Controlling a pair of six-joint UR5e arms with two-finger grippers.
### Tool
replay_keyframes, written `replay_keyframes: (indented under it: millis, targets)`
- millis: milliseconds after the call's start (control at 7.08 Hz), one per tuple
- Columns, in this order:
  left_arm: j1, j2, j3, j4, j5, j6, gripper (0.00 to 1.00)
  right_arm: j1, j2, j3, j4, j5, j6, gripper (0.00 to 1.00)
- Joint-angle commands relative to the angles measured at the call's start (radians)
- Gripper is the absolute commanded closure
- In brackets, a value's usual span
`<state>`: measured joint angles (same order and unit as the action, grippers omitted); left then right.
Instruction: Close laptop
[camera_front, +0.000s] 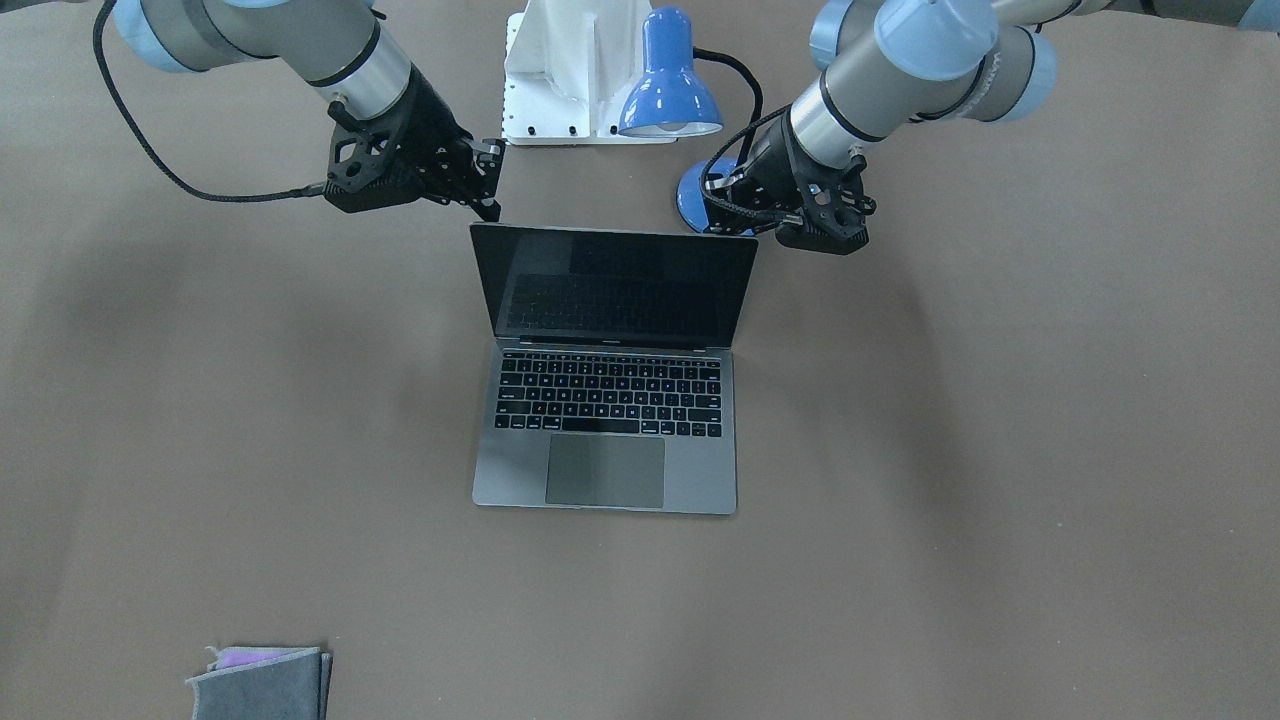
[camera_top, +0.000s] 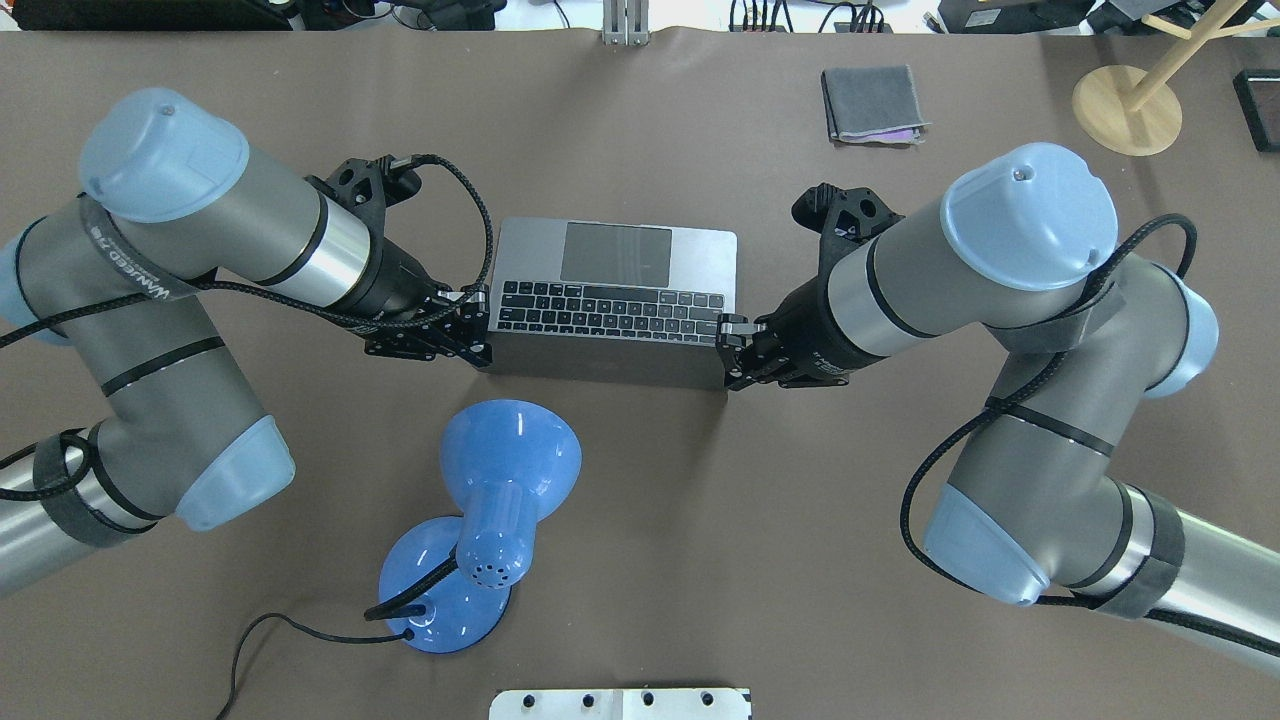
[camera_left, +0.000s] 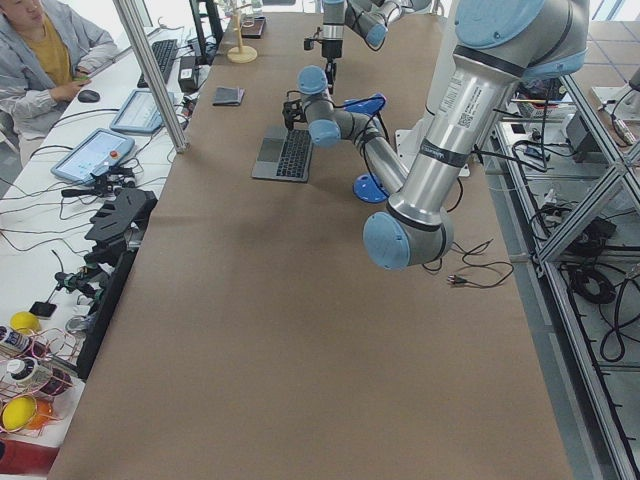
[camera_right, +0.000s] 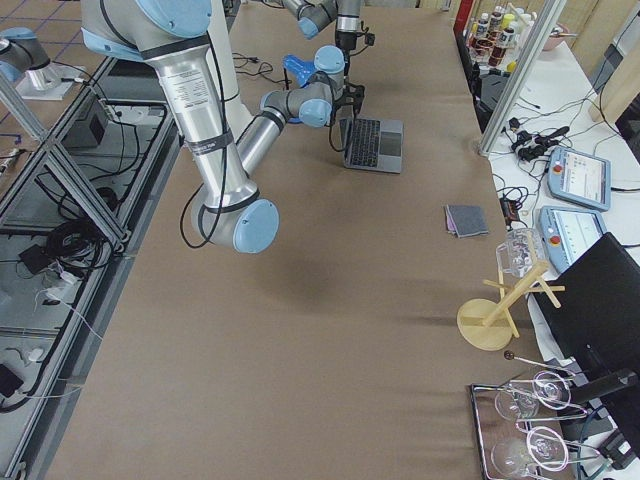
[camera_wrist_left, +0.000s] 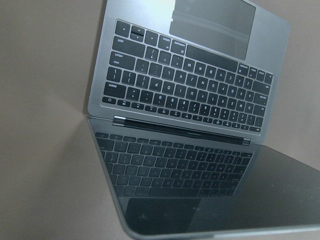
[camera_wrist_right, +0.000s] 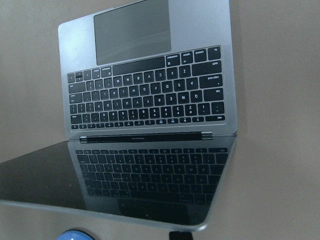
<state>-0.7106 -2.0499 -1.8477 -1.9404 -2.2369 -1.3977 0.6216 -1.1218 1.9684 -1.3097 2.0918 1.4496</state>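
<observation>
The laptop (camera_wrist_left: 100, 100) is sitting open on the brown surface (camera_wrist_left: 42, 130). Its black keyboard (camera_wrist_left: 187, 82) is running across the middle of the frame, with the grey trackpad (camera_wrist_left: 212, 22) lying beyond it at the top edge. The dark screen (camera_wrist_left: 210, 190) is filling the bottom of the frame and mirroring the keys and trackpad. The hinge (camera_wrist_left: 182, 131) is showing as a dark bar between keyboard and screen.

Laptop (camera_top: 610, 300) lies between left tool (camera_top: 478, 335) and right tool (camera_top: 733, 350), lamp (camera_top: 500, 490) seemingly behind.
</observation>
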Motion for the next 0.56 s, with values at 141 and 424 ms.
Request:
replay_keyframes:
  millis: [141,424]
  targets:
    - [-0.01,-0.007,0.024,-0.002,0.066,0.035,1.0,0.035,0.046,-0.045,0.0,-0.009,-0.002,1.0]
    - [-0.012,-0.045,0.06,-0.003,0.103,0.04,1.0,0.072,0.088,-0.13,0.007,-0.009,-0.012,1.0]
